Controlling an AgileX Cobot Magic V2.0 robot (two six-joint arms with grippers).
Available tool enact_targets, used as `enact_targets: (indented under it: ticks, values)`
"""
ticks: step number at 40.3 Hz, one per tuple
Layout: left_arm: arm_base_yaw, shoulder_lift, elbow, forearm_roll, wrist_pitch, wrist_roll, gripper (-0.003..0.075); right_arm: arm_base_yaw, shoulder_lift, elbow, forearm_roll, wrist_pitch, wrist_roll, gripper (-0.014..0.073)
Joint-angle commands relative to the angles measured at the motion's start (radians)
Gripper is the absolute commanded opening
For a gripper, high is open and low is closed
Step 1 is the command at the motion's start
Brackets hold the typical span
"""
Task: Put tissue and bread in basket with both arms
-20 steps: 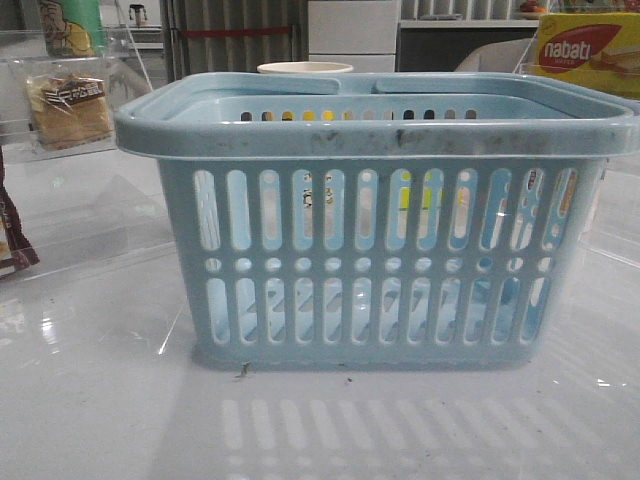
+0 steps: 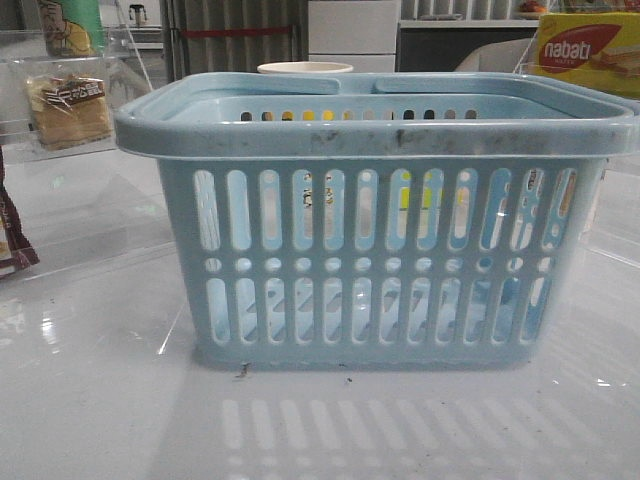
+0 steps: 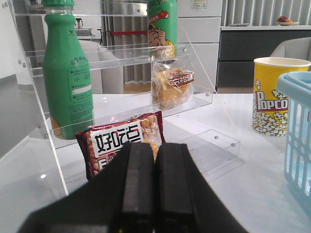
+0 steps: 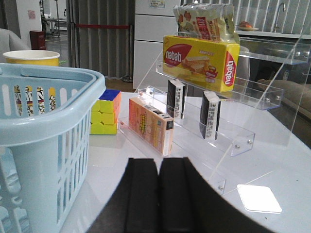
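The light-blue basket stands in the middle of the table and fills the front view; it also shows as basket and basket in the wrist views. The bread, tan slices in a clear packet with a dark label, leans on an acrylic shelf ahead of my left gripper, which is shut and empty. The same bread sits at the far left. Two dark tissue packs stand upright on a clear shelf ahead of my right gripper, shut on nothing. Neither gripper appears in the front view.
On the left rack are a green bottle and a dark brown snack packet. A yellow popcorn cup stands beyond the basket. On the right are a nabati box, an orange box and a puzzle cube.
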Motion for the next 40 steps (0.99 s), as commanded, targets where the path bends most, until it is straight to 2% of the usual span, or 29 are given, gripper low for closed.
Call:
enact_targets:
  ticks: [1,15,22,25,33,40]
  values:
    - [0.001,-0.018,0.006,-0.009,-0.090,-0.005,0.0093,-0.001,-0.018,-0.006,0.004,-0.090,-0.003,0.0057]
    - [0.001,-0.018,0.006,-0.009,-0.101,-0.005,0.0093,-0.001,-0.018,-0.006,0.004,-0.090,-0.003,0.0057]
    - [0.001,-0.018,-0.012,-0.009,-0.245,-0.005,0.0093,0.001,-0.018,-0.015,0.004,-0.136,-0.003,0.0057]
    - [0.001,-0.017,-0.052,-0.009,-0.253,-0.005,0.0093,0.001,-0.018,-0.059,0.004,-0.115,-0.003,0.0057]
    - [0.001,-0.014,-0.240,-0.009,-0.124,-0.005,0.0093,0.001,-0.006,-0.280,0.004,0.033,-0.003,0.0057]
    - [0.001,0.029,-0.430,-0.009,0.026,-0.005,0.0093,0.001,0.099,-0.502,0.004,0.214,-0.003,0.0057]
